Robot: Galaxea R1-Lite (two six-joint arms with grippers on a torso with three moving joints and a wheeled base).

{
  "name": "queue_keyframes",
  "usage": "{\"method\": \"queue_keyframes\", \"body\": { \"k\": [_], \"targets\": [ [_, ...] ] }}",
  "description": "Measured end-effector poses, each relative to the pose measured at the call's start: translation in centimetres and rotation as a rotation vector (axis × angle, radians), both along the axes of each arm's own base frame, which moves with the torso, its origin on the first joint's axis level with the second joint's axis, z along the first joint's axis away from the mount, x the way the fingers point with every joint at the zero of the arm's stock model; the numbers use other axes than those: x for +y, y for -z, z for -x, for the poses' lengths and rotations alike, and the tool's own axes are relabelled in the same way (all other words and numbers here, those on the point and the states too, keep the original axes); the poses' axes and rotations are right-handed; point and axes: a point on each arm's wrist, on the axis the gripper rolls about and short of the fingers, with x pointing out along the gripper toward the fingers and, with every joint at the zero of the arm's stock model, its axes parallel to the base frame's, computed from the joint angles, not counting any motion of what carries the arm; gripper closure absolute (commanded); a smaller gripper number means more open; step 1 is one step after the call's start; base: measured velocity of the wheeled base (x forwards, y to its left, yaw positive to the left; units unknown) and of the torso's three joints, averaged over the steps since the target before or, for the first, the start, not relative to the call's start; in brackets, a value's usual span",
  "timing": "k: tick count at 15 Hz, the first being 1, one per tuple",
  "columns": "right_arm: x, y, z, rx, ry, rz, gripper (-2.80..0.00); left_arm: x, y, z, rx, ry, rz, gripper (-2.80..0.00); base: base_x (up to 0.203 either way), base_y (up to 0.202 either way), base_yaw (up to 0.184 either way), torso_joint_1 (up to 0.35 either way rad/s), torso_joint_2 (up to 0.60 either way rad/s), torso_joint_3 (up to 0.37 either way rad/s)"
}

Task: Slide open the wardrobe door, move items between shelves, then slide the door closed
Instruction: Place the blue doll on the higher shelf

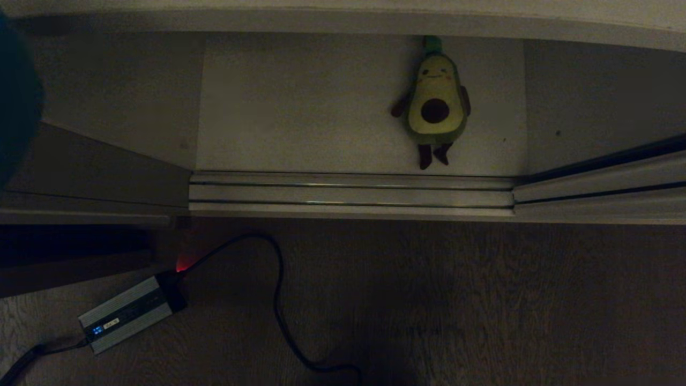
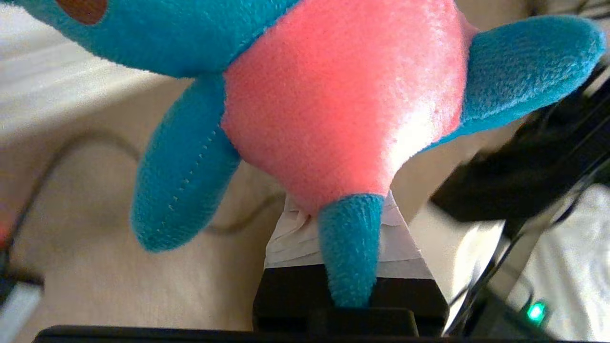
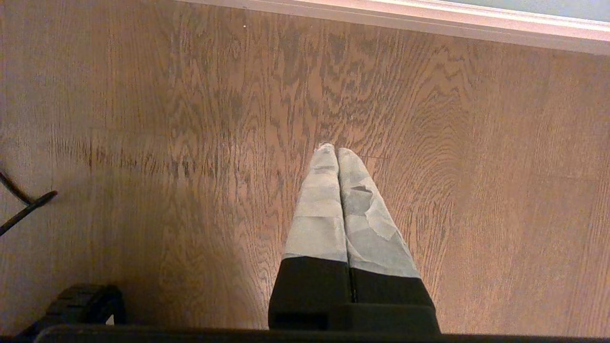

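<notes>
Head view. The wardrobe stands open at the middle of the frame. The avocado toy [image 1: 435, 102] lies face up on the bottom shelf [image 1: 300, 102], toward 1 o'clock from frame centre, its dark legs pointing at the ribbed floor track [image 1: 351, 194] and ending just short of it. One sliding door [image 1: 600, 179] shows at 3 o'clock as an angled frame edge; a second panel [image 1: 91, 171] sits at 9 o'clock. An upper board [image 1: 343, 19] crosses the frame at 12 o'clock. A dark teal mass [image 1: 16, 96] at the 10 o'clock edge is too dim to identify with certainty. On the wooden floor [image 1: 482, 300], a grey box [image 1: 126, 313] lies at 8 o'clock, with a red glow at its near end and a black cable [image 1: 278, 300] curving away toward 6 o'clock. Neither gripper appears in this view.

Left wrist view. The left gripper [image 2: 350, 228] is clamped on the teal monster toy [image 2: 343, 95]. The white-taped fingers [image 2: 290, 238] press against the base of the pink belly, and one short teal limb hangs down between them toward 6 o'clock. A longer limb extends toward 8 o'clock, another toward 2 o'clock. The toy is carried clear of the blurred pale surface behind it.

Right wrist view. The right gripper [image 3: 337, 155] hangs above the wooden floor [image 3: 190, 119], holding nothing. Its taped fingers [image 3: 319, 209] are pressed together along their full length. A pale strip [image 3: 429, 19] runs along the 12 o'clock edge, and a cable end [image 3: 24, 209] enters at 9 o'clock.
</notes>
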Motion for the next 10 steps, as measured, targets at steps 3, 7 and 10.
{"method": "queue_keyframes", "body": {
  "k": [3,7,10],
  "targets": [
    [0.0,0.0,0.0,0.0,0.0,0.0,0.0,-0.6,-4.1,-1.0,-0.061,0.023,0.038,0.0,0.0,0.0,0.0,0.0,0.0,0.0],
    [0.0,0.0,0.0,0.0,0.0,0.0,0.0,-2.8,-8.0,-5.6,-0.092,-0.051,0.048,0.0,0.0,0.0,0.0,0.0,0.0,0.0],
    [0.0,0.0,0.0,0.0,0.0,0.0,0.0,-5.2,-10.6,-10.7,-0.139,-0.165,0.087,0.0,0.0,0.0,0.0,0.0,0.0,0.0]
  ]
}}
